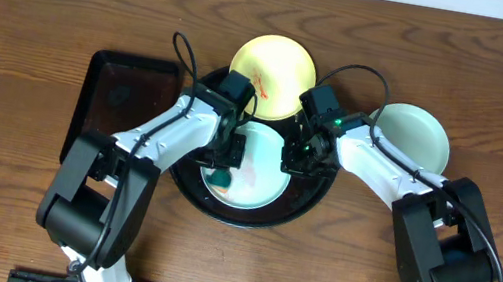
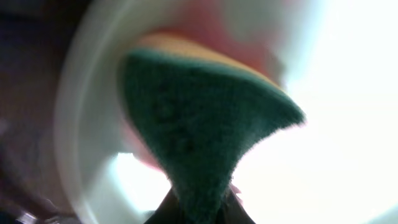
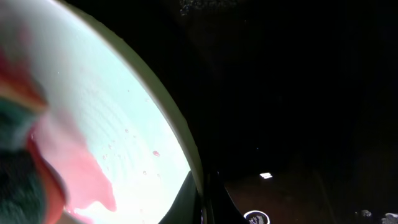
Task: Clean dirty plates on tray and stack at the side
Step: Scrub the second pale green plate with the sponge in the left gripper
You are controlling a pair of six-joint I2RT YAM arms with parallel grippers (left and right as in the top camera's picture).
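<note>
White robot arms (image 1: pixel 167 133) bar the round glossy black tray (image 1: pixel 247 219) at 8 and 4 o'clock. A pale yellow round plate (image 1: pixel 275 64) blocks 12, a pale aqua plate (image 1: pixel 414 136) 2, a rectangular black tray (image 1: pixel 120 105) 9; bare wooden bench (image 1: pixel 243 261) opens at 6.

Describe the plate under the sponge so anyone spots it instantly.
Find the round black tray mid-table. The pale aqua plate lies wholly inside it, sponge on top. The yellow plate sits at the tray's far rim and the other aqua plate lies off it, to the right.
</note>
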